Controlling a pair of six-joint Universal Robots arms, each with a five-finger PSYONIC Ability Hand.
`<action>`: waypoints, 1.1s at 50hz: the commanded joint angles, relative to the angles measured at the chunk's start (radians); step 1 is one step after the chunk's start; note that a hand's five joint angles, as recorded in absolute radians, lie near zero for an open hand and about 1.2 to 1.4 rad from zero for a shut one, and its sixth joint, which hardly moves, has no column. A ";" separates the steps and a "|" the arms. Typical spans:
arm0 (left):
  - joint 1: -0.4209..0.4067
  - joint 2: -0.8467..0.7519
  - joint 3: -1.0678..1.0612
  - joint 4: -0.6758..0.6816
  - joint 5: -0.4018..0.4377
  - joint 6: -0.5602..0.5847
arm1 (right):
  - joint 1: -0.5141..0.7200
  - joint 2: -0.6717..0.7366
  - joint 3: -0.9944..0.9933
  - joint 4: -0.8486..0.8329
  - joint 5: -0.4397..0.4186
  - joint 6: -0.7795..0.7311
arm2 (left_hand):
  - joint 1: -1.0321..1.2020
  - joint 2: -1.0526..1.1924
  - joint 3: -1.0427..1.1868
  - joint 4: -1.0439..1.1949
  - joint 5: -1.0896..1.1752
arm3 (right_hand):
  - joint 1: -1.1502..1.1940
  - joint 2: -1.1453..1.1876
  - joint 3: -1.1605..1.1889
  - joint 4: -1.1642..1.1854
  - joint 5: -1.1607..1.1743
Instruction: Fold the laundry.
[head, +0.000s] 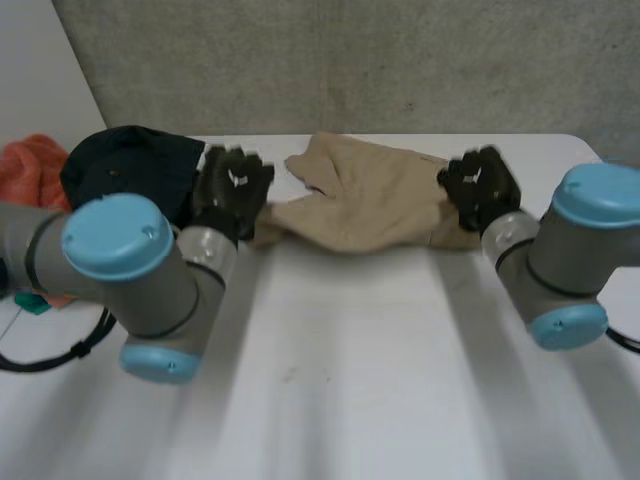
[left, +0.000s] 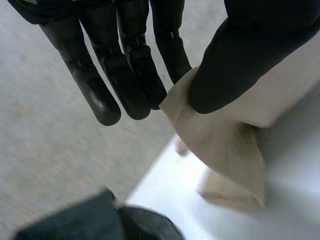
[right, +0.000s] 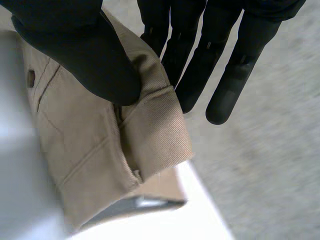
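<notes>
A tan garment (head: 365, 195) lies bunched across the far middle of the white table (head: 340, 360). My left hand (head: 232, 190) holds its left end: in the left wrist view the thumb (left: 240, 55) presses the tan cloth (left: 220, 135) against straight fingers (left: 130, 65). My right hand (head: 482, 185) holds the right end. There the thumb (right: 85, 55) pinches a stitched hem with a button (right: 31, 78) against the fingers (right: 210, 55). Both ends hang lifted off the table.
A dark navy garment (head: 130, 165) is heaped at the far left beside my left hand, seen too as dark cloth (left: 100, 220) below it. An orange cloth (head: 35, 170) lies at the left edge. A grey wall (head: 350, 60) stands behind the table.
</notes>
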 joint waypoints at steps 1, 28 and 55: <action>-0.005 0.113 -0.108 -0.169 -0.006 0.006 | 0.002 -0.048 0.074 0.162 -0.002 -0.008 | 0.287 0.201 0.203 0.196 0.229 | 0.324 0.217 0.202 0.196 0.227; -0.144 0.430 -0.285 -0.682 -0.021 0.134 | -0.006 -0.385 0.358 0.769 -0.016 -0.197 | -0.882 -0.967 -0.965 -0.972 -0.939 | 0.324 0.217 0.202 0.196 0.227; 0.073 -0.307 0.477 -0.427 0.318 0.109 | -0.012 -0.345 0.366 0.640 -0.017 -0.161 | -0.497 -0.582 -0.581 -0.587 -0.554 | 0.324 0.217 0.202 0.196 0.227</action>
